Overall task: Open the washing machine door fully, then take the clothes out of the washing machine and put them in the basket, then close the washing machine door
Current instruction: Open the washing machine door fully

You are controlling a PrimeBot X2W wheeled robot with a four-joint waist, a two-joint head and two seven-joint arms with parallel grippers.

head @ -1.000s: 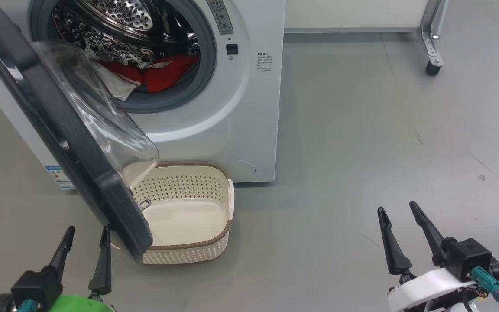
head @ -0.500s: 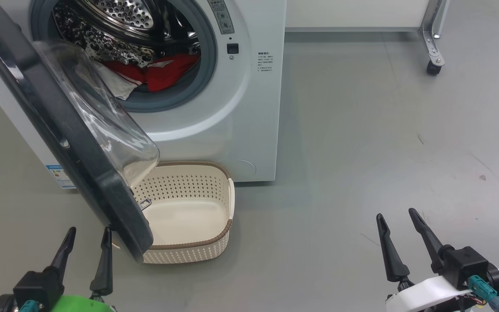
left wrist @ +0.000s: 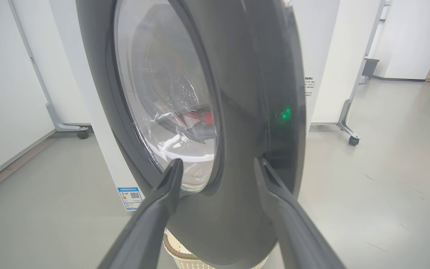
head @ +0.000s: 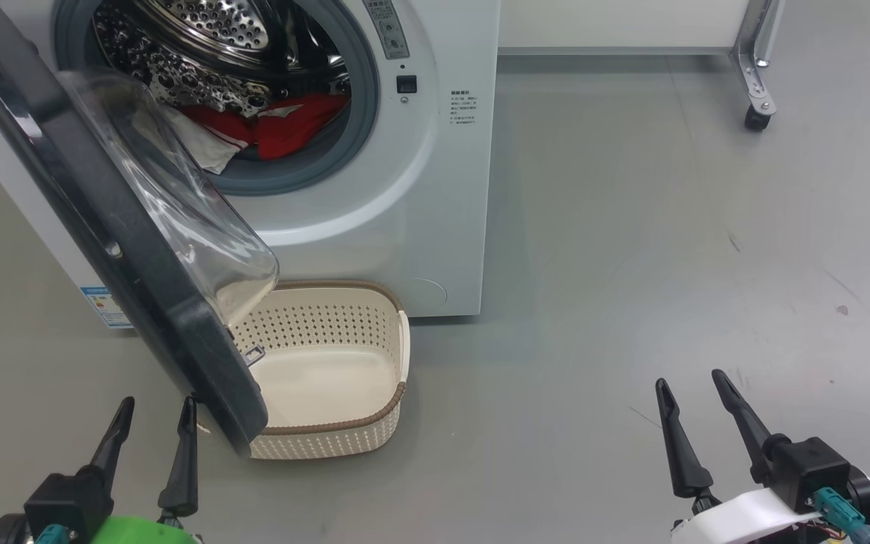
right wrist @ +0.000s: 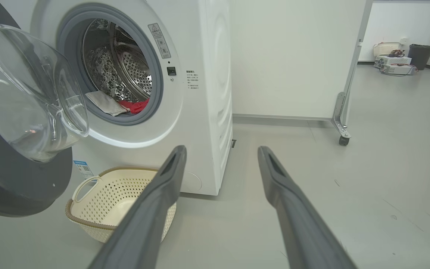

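- Note the right pincer (head: 690,379) drawn lower and further back than a second ago, spread wide, holding nothing, well apart from the washing machine (head: 405,227).
- Record the left pincer (head: 158,402) almost unmoved, likewise wide and empty, just beside the lower rim of the door (head: 125,249); cannot tell contact.
- Find the door unchanged: only part-way open, hanging over the basket (head: 344,425) on the floor.
- See the clothes (head: 291,125) in the drum, nothing in the basket.
- Judge the opening step unfinished; expect a wider swing needed before reaching in.
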